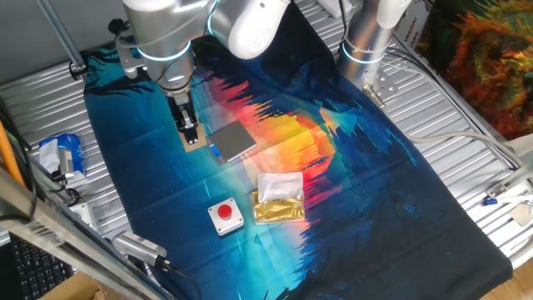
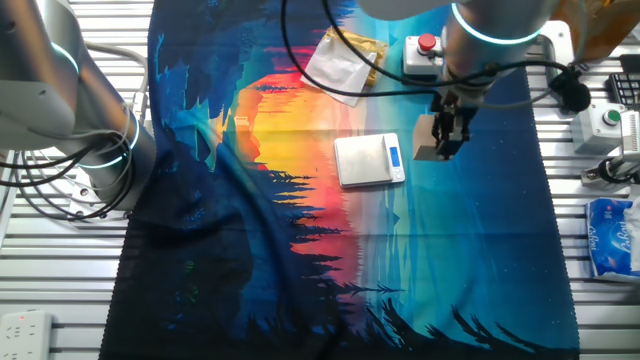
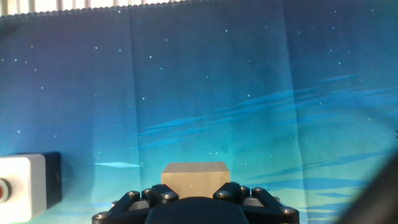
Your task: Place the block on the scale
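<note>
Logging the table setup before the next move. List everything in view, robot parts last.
block: one, tan wood, held in the end effector beside the scale
scale: one, silver top with blue edge, mid-cloth
button box: one, white with red button, near the cloth's edge
foil packet: one, white and gold, beside the button box
cloth: one, blue and orange print, covering the table
tissue pack: one, blue and white, off the cloth
end effector: one, dark, shut on the block

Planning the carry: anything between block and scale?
Nothing. In one fixed view the block, held in the gripper, sits just beside the scale, with only bare cloth between.
</note>
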